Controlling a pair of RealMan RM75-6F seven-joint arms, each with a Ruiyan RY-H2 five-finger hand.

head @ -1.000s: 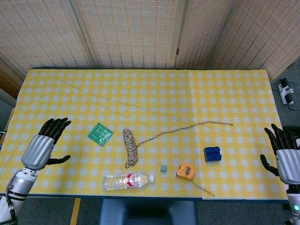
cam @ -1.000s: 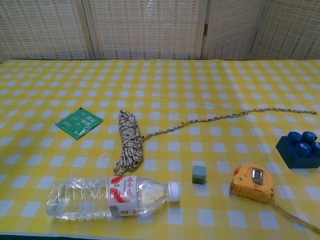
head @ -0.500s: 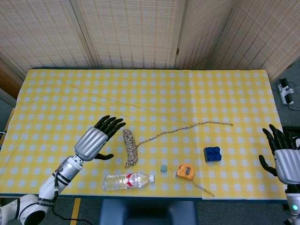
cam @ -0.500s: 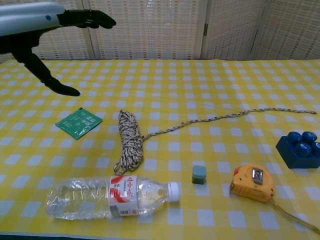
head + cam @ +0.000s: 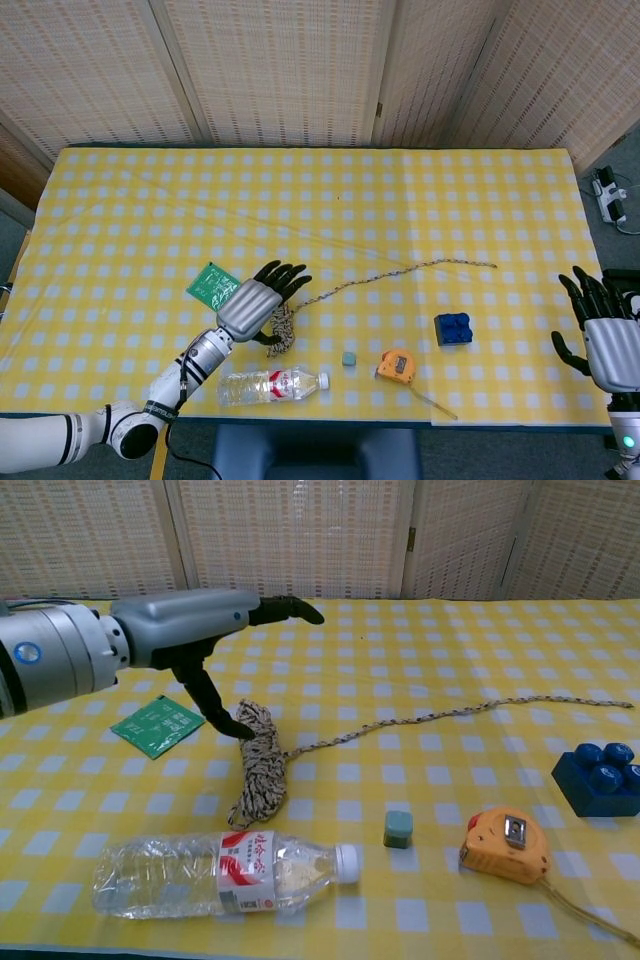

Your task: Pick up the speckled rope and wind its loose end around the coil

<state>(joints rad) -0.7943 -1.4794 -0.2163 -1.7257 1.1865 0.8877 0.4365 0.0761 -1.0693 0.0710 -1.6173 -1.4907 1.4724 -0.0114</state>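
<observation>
The speckled rope lies on the yellow checked cloth as a narrow coil (image 5: pixel 260 765), partly hidden under my left hand in the head view (image 5: pixel 284 332). Its loose end (image 5: pixel 460 712) trails right and away, ending near the far right (image 5: pixel 490 264). My left hand (image 5: pixel 258 304) hovers over the coil's upper end with fingers spread and nothing in them. In the chest view the left hand (image 5: pixel 195 628) points its thumb down beside the coil's top. My right hand (image 5: pixel 605 335) stays off the table's right edge, fingers apart and holding nothing.
A green packet (image 5: pixel 157 726) lies left of the coil. A water bottle (image 5: pixel 220 872) lies on its side along the front edge. A small grey-green block (image 5: pixel 398 829), an orange tape measure (image 5: pixel 505 846) and a blue brick (image 5: pixel 600 777) sit to the right.
My left hand has swept from the table's left side to the right and now hangs over the rope coil. The rope and the right hand have barely moved.
</observation>
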